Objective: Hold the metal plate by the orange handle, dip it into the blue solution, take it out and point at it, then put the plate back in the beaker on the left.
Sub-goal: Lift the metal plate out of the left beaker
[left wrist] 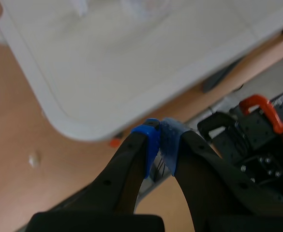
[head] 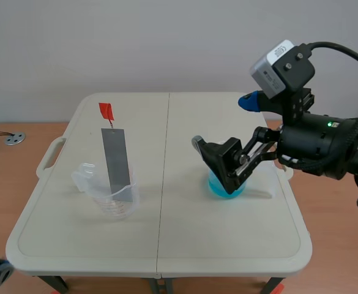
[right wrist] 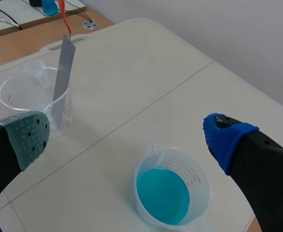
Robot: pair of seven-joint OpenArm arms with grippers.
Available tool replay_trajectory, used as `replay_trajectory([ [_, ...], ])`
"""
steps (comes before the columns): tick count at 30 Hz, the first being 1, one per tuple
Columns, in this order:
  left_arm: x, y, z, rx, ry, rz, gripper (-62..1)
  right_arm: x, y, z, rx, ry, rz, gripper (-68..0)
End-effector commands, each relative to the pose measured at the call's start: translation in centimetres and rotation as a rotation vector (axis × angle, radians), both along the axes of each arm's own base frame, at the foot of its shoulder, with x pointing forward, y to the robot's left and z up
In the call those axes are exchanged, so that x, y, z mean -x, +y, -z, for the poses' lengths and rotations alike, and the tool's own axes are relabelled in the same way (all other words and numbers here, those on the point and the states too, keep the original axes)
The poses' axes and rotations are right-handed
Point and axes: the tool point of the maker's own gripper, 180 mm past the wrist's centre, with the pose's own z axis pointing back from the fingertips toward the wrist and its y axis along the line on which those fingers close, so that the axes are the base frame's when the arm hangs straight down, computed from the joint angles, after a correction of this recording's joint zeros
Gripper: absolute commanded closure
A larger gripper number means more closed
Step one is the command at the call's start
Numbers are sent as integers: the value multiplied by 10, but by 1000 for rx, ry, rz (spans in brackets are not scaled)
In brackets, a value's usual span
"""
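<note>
The metal plate [head: 116,160] stands tilted in the clear beaker [head: 105,199] on the left half of the surface [head: 166,245], with its orange handle [head: 106,111] at the top, well apart from both grippers. On the right half stands the beaker with the blue solution [right wrist: 195,175], and the right gripper [right wrist: 126,137] hangs above it with its two fingers wide apart and nothing between them. The left gripper [left wrist: 159,142] is low, off the surface beside its near left corner, with the two pads pressed together on nothing.
</note>
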Motion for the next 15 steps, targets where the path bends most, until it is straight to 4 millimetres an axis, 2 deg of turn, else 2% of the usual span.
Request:
replay_trajectory([
  [1,12,0,2,-16,34,9,-34,-8,5,-9,-18,-18,0,-663],
  [8,73,26,33,-111,246,-13,-34,-21,46,1,-66,27,-76,-663],
  [11,87,41,45,-136,291,-39,-34,-23,68,6,-76,53,-136,-663],
  [15,95,56,52,-140,286,-65,-34,-30,91,10,-93,75,-173,-663],
])
